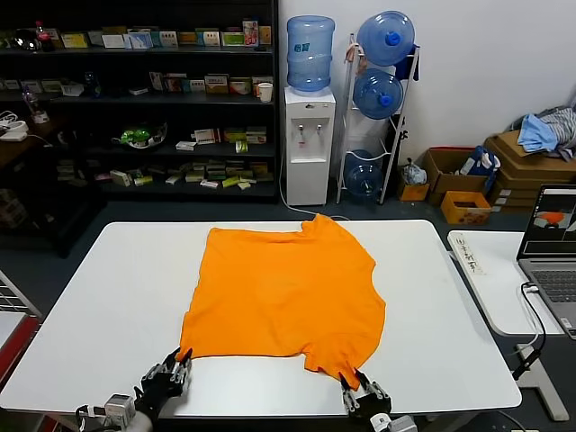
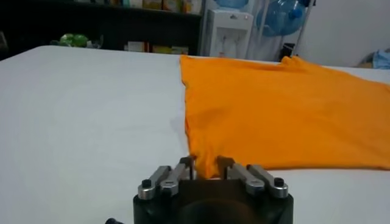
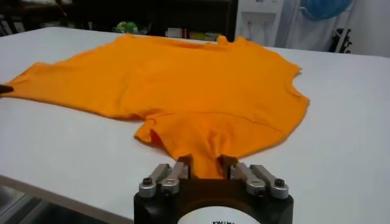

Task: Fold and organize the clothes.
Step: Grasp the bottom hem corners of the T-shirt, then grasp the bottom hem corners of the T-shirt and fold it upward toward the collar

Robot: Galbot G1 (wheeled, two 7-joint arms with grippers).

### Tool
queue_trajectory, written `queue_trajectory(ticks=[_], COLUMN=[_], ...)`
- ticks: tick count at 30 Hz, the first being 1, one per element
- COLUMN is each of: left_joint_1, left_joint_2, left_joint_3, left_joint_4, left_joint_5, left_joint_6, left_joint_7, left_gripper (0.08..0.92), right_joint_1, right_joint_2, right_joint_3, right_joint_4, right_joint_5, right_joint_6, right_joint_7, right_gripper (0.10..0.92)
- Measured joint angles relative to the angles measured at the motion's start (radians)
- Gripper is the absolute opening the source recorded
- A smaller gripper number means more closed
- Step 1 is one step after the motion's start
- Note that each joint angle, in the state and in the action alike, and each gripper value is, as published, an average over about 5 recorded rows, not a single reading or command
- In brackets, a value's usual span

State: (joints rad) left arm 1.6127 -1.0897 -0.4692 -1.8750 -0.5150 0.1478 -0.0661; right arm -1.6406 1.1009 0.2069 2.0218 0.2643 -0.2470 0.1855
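Note:
The clothes are one bright orange T-shirt (image 1: pixel 288 292) lying flat on the white table (image 1: pixel 117 297), with no lettering showing. My left gripper (image 1: pixel 180 364) is at the shirt's near left corner, at the table's front edge. In the left wrist view that gripper (image 2: pixel 206 167) is closing on a pinch of the orange fabric (image 2: pixel 274 109). My right gripper (image 1: pixel 353 382) is at the near right corner. In the right wrist view it (image 3: pixel 206 164) is likewise closing, with a fold of the shirt (image 3: pixel 183 91) bunched between its fingers.
A side table to the right carries a laptop (image 1: pixel 551 247) and a power strip (image 1: pixel 468 252). Behind the table stand a water dispenser (image 1: pixel 309 135), dark shelves (image 1: pixel 135 99) and cardboard boxes (image 1: pixel 522 162) with a blue-grey cloth pile.

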Motion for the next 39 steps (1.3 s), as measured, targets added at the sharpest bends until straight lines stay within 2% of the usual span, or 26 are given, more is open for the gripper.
queue_trajectory(ticks=[3, 7, 16, 29, 34, 39], left_joint_1=[0.005, 0.014, 0.047, 0.164, 0.139, 0.045], left_joint_2=[-0.001, 0.0, 0.038, 0.193, 0.204, 0.191], left_joint_3=[0.0, -0.003, -0.017, -0.043, -0.031, -0.005], left_joint_4=[-0.006, -0.017, -0.067, -0.183, -0.196, -0.178], left_joint_5=[-0.001, -0.005, -0.055, -0.224, -0.246, -0.259], left_joint_6=[-0.002, -0.004, 0.009, 0.054, 0.04, 0.003], left_joint_7=[-0.002, -0.006, -0.027, -0.092, -0.111, -0.116], left_gripper=[0.16, 0.098, 0.097, 0.097, 0.097, 0.097], right_joint_1=[-0.007, -0.022, -0.112, -0.218, -0.132, 0.008], right_joint_2=[-0.006, -0.018, -0.088, -0.171, -0.16, -0.145], right_joint_3=[0.005, 0.014, 0.047, 0.089, 0.076, 0.048], right_joint_4=[0.011, 0.034, 0.144, 0.267, 0.236, 0.17], right_joint_5=[0.001, 0.008, 0.067, 0.156, 0.188, 0.225], right_joint_6=[0.005, 0.004, -0.027, -0.024, -0.007, -0.005], right_joint_7=[0.004, 0.012, 0.057, 0.112, 0.12, 0.127], right_gripper=[0.158, 0.125, 0.125, 0.125, 0.125, 0.125])
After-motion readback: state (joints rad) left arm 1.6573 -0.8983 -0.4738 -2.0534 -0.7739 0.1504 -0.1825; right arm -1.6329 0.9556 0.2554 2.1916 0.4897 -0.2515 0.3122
